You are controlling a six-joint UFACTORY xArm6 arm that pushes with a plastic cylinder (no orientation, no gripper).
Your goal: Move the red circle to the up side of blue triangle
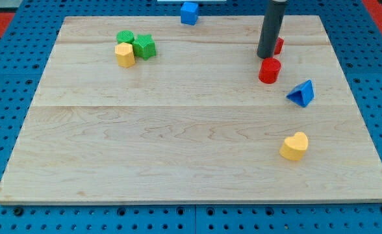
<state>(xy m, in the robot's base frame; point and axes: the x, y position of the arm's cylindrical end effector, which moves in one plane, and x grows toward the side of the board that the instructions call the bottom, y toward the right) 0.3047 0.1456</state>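
Resting just above the glossy red circle (269, 70), my tip (266, 56) grips nothing; blue triangle (301, 93) nearby

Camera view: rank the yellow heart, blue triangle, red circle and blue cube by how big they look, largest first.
1. Yellow heart, nearest the view's bottom, which may flatter it.
2. Blue triangle and red circle: too alike to split.
3. Blue cube, at the view's top edge.

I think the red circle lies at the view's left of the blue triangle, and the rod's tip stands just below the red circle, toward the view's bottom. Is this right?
Not quite. The camera view shows my tip just above the red circle, toward the view's top, not below it. The rest holds: the red circle lies at the view's left of the blue triangle.
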